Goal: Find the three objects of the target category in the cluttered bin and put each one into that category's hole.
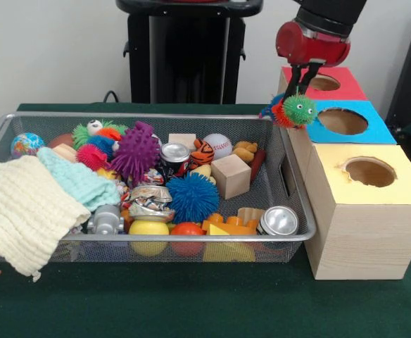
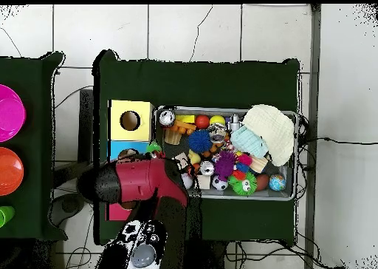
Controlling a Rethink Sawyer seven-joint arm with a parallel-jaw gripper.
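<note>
Gripper jaws clenched on green spiky toy, held in air above bin's far right corner, just left of blue box hole.

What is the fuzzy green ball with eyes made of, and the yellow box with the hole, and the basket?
The spiky green ball with googly eyes, held in the gripper, looks like soft, matte rubber, judging by its thin floppy spikes. The yellow-topped box seems to be bare pale wood with visible grain and a painted top. The silver mesh bin looks like shiny metal wire.
</note>
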